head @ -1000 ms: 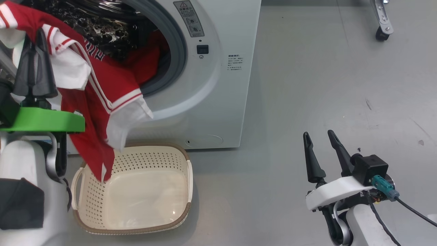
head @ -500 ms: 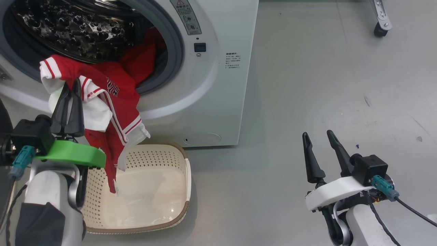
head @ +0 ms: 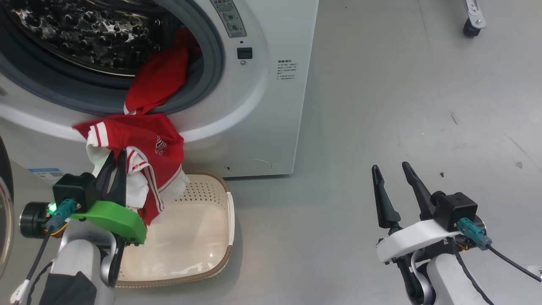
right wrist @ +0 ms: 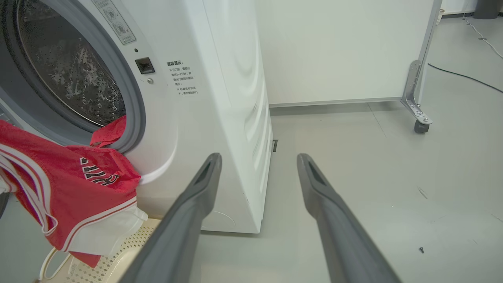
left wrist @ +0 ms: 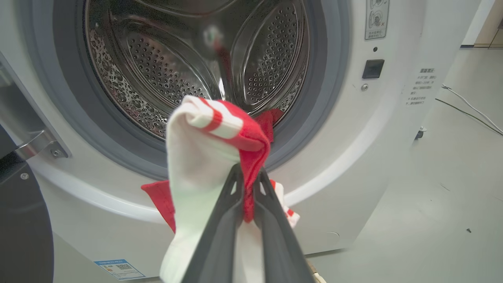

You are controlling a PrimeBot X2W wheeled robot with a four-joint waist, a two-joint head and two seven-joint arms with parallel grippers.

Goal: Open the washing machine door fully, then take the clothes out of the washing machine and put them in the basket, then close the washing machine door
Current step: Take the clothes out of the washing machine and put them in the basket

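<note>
The washing machine [head: 271, 106] stands open, its steel drum [left wrist: 177, 59] bare except for a red tail of fabric. The washing machine door [head: 3, 212] is swung out at the far left, its black rim [left wrist: 21, 224] showing. My left gripper [head: 116, 165] is shut on the clothes [head: 144, 144], a red jersey with white fabric that trails from the drum lip and hangs over the far-left part of the basket [head: 228, 212]. In the left wrist view the fingers pinch a red-and-white fold [left wrist: 212, 133]. My right gripper [head: 390, 167] stands open and empty over the floor to the right.
A wheeled frame leg [head: 470, 25] stands at the far right, and a white panel [right wrist: 334, 51] runs behind the machine. A cable [right wrist: 463, 76] lies on the grey floor [head: 402, 106] beyond it. The basket's cream bottom [head: 182, 245] holds nothing.
My left gripper has come down and away from the drum mouth, pulling the clothes out until they hang over the basket. The head view has shifted slightly. The right gripper has stayed put.
</note>
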